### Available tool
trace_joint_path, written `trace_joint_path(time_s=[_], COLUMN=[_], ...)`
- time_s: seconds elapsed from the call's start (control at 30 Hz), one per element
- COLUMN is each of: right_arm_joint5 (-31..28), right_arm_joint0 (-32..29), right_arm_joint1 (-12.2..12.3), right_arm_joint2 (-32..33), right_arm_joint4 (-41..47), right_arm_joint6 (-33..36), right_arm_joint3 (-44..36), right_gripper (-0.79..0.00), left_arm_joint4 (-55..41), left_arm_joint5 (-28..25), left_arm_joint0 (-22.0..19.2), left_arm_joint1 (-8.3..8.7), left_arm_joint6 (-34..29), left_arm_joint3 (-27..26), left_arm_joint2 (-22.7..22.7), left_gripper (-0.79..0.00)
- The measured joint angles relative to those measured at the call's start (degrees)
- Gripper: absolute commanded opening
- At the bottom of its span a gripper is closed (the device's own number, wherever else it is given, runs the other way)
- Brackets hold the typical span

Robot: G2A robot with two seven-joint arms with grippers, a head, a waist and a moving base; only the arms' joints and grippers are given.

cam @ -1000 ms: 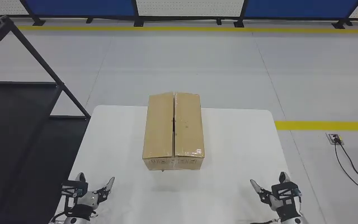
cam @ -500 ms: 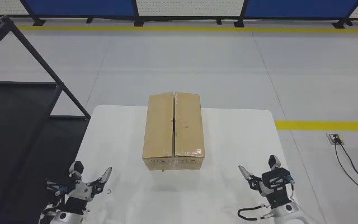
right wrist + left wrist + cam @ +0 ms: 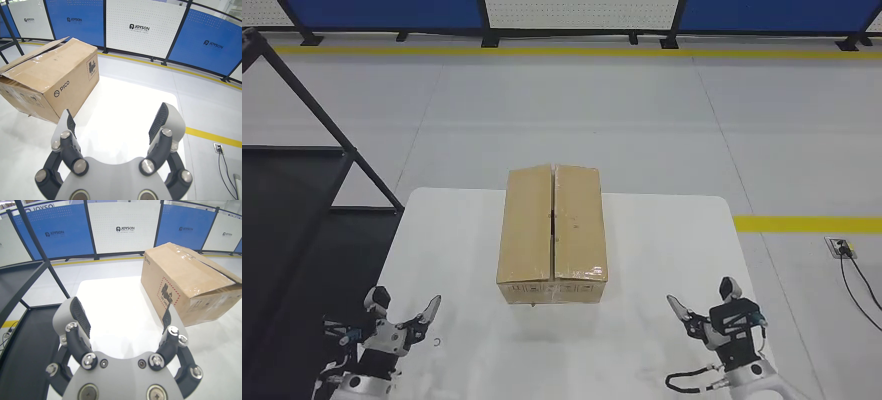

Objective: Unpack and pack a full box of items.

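A white desk holds the brown box in the middle of the frame, flaps down. The left gripper at lower left and the right gripper at lower right have crept up a little, fingers apart and empty. Unpacking has not started.

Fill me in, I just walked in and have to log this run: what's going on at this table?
A two-armed robot faces a white table with one cardboard box standing in the middle. The box's top flaps are folded down, with one lifting a little at a corner, and nothing has been taken out yet. The left gripper and the right gripper hang open and empty near the table's near edge, one on each side of the box and well clear of it.
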Motion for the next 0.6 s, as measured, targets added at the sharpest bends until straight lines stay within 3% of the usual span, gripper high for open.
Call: trace_joint_path(time_s=[0.33, 0.6], right_arm_joint5=[4.6, 6.2], right_arm_joint0=[12.9, 17.1], right_arm_joint1=[-1.7, -2.6], right_arm_joint2=[-7.2, -9.8], right_arm_joint4=[2.3, 2.8], right_arm_joint6=[-2.5, -4.1], right_arm_joint3=[9.8, 14.5], right_gripper=[0.000, 0.000], left_arm_joint4=[3.2, 8.8], left_arm_joint5=[3.0, 2.6], left_arm_joint0=[-16.3, -21.6], left_arm_joint1=[-0.60, -1.46], left_arm_joint6=[-4.8, -4.9], left_arm_joint3=[11.8, 17.4], left_arm_joint2=[8.0, 16.0], left_gripper=[0.000, 0.000])
